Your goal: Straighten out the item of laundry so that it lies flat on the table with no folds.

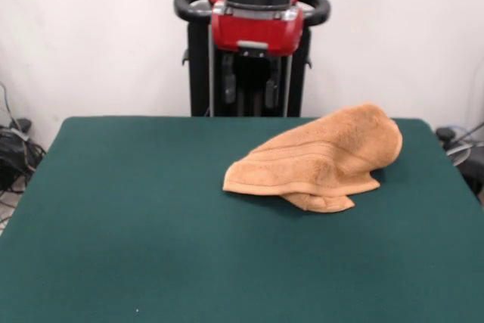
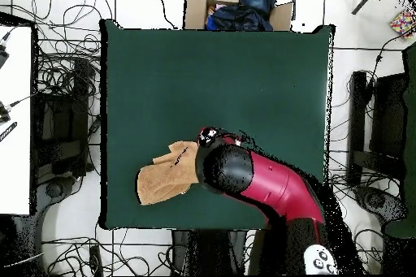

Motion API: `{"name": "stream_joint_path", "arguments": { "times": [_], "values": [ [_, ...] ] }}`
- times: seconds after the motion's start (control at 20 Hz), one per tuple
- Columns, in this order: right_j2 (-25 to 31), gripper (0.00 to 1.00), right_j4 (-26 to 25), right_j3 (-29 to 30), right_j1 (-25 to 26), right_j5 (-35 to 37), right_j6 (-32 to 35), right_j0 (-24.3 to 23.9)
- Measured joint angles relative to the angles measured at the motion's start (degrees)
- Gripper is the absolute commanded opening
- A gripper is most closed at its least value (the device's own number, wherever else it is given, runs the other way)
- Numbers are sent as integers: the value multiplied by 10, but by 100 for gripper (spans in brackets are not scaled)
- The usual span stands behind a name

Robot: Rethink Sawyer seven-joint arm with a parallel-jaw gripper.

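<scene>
- The orange-tan towel [image 1: 321,158] lies bunched and folded on the green table [image 1: 136,217], toward the robot's edge.
- The gripper [image 1: 250,90] hangs above the table's middle, its two fingers apart and empty.
- Beyond the table's other end, a cardboard box [image 2: 237,7] holds what looks like dark blue clothing [image 2: 244,12].

Bare table [image 1: 136,225] lies open all around the bunched towel [image 1: 321,160], the only obstacle.
</scene>
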Motion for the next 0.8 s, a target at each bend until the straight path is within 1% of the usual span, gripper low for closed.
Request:
{"name": "stream_joint_path", "arguments": {
  "times": [0.3, 0.35, 0.5, 0.55, 0.8],
  "values": [
    [0, 100, 0, -3, 32, -41, 0, -28],
    [0, 100, -2, -3, 45, -60, 0, -40],
    [0, 100, -9, -2, 66, -90, 0, -56],
    [0, 100, -18, -1, 83, -111, 0, -69],
    [1, 100, -35, 7, 115, -144, 0, -87]
  ]
}}
